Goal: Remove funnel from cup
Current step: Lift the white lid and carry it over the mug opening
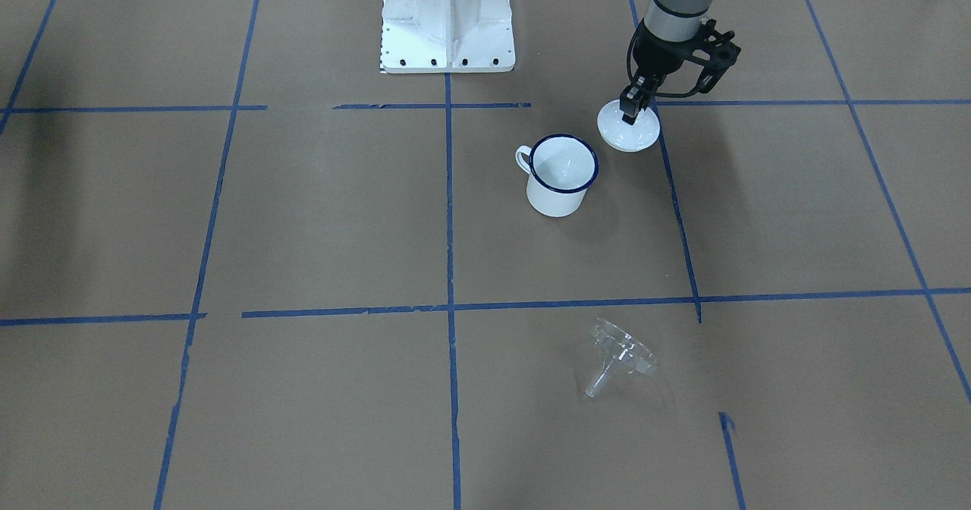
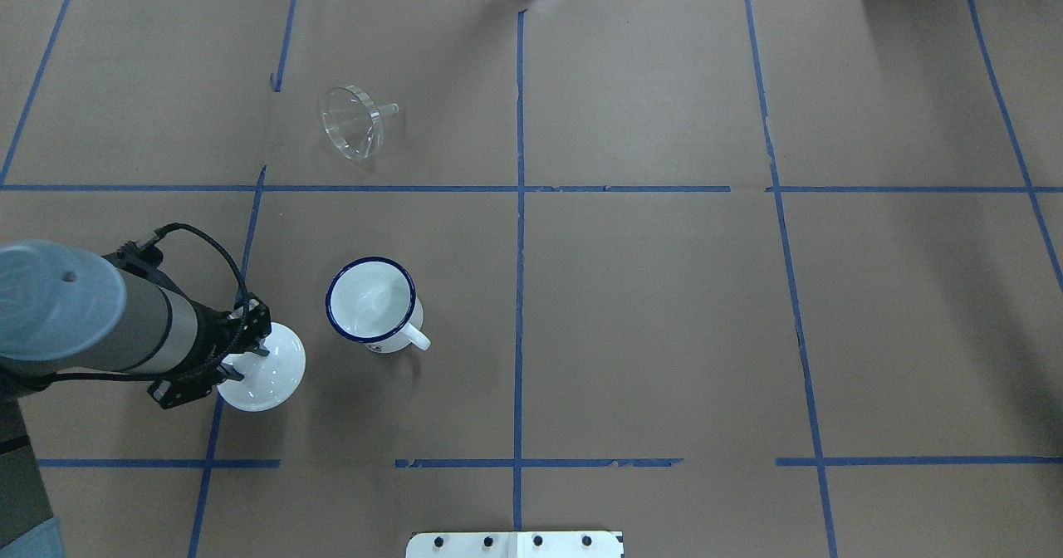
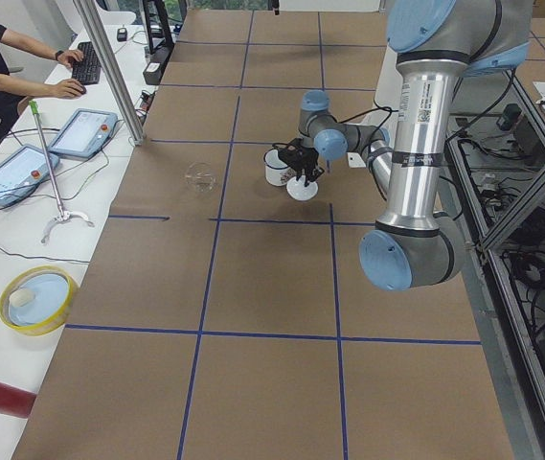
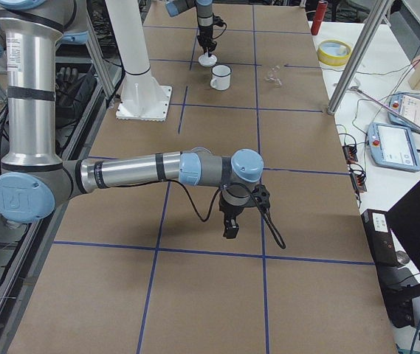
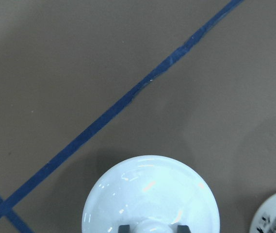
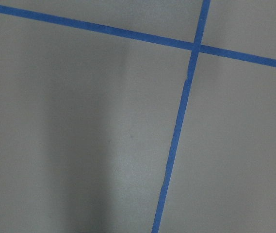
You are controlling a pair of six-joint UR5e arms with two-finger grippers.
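Overhead exterior: funnel (image 2: 355, 122) lies sideways — spout rightward (left gripper (image 2: 258, 347) holds lid (image 2: 278, 375)).

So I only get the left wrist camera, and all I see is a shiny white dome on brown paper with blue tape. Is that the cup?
Observer: No, that is a white domed lid; the left gripper is shut on its knob.
Operator: Where is the cup, then?
Observer: The cup stands upright just beside the lid, not touching it, and it is empty.
Operator: And the funnel?
Observer: The funnel lies on its side on the table, well away from the cup, beyond a blue tape line.
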